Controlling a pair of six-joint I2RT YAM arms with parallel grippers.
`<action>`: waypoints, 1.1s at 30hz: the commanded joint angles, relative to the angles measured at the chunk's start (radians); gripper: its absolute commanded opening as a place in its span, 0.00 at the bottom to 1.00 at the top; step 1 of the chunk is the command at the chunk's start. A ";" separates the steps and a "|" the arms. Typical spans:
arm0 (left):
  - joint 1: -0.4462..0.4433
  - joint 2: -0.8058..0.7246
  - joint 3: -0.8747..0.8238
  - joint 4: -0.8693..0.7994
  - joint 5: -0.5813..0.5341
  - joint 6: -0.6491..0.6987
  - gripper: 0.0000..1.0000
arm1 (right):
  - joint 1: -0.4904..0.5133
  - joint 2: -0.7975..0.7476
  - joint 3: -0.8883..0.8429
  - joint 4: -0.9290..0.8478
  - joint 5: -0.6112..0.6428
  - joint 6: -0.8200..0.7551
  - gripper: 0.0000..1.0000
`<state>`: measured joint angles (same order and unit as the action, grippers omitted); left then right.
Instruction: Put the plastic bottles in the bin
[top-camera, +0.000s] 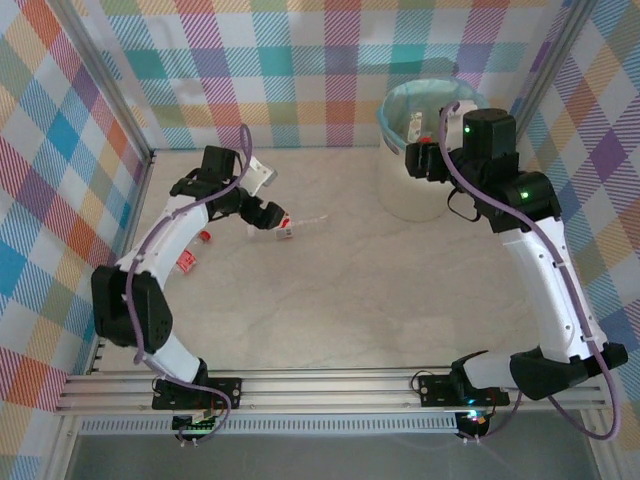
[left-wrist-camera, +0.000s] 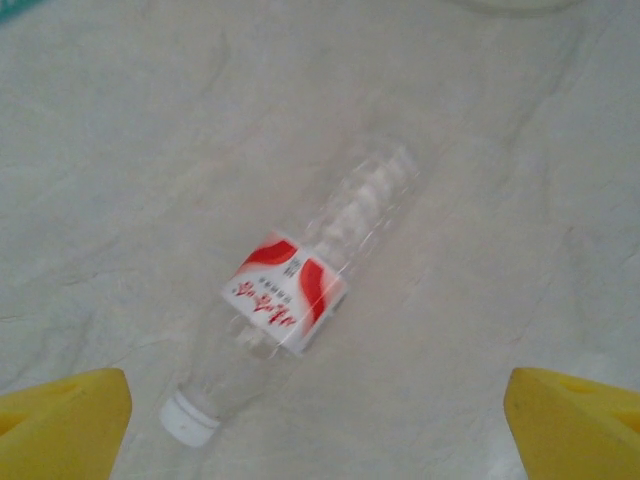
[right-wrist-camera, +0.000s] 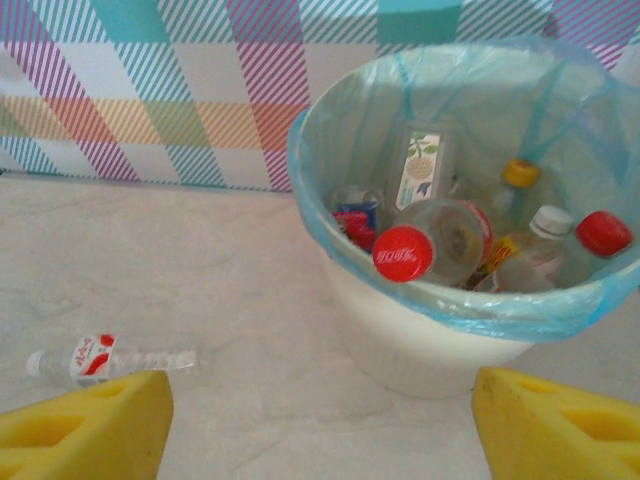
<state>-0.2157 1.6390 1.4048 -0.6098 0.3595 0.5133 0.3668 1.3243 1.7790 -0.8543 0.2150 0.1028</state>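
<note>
**A:** The left gripper (left-wrist-camera: 318, 410) hangs over the clear bottle (left-wrist-camera: 290, 300). Its jaws are spread wide and empty, with the yellow fingers (left-wrist-camera: 60, 425) at either lower corner of the wrist view.

**B:** The bottle lies flat on the tabletop (left-wrist-camera: 120, 150), white cap (left-wrist-camera: 188, 418) pointing to 7 o'clock and base to 1 o'clock. From overhead it sits at about 10 o'clock from the tabletop's middle, well apart from the bin (right-wrist-camera: 400, 340) up at 1 o'clock.

**A:** So the pick looks like the step in hand. What makes it a good one?

**B:** Alignment. The bottle runs diagonally, so the wrist probably wants a turn until the jaws close across the narrow body rather than along its length. The red-and-white label (left-wrist-camera: 285, 292) is the spot to aim for, since it's mid-body and balanced.

**A:** It's thin, round plastic, so it could roll or squirt out.

**B:** Right, so the gripper should go low, straddle it fully and close gently.

**A:** And the right gripper (right-wrist-camera: 320, 420)?

**B:** It faces the bin with its jaws open and nothing between them. Several bottles lie inside, with a red-capped bottle (right-wrist-camera: 404, 252) on top.
</note>
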 joint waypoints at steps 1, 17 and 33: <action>0.006 0.077 0.034 -0.045 0.065 0.160 0.96 | 0.002 -0.034 -0.050 0.036 -0.042 0.026 0.81; -0.081 0.502 0.319 -0.259 -0.022 0.348 0.88 | 0.003 -0.052 -0.161 0.115 -0.054 -0.034 0.87; -0.105 0.455 0.257 -0.228 -0.037 0.329 0.62 | 0.003 -0.040 -0.147 0.129 -0.090 -0.036 0.85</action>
<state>-0.3183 2.1601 1.6917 -0.8284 0.3294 0.8349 0.3668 1.2873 1.6287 -0.7551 0.1455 0.0708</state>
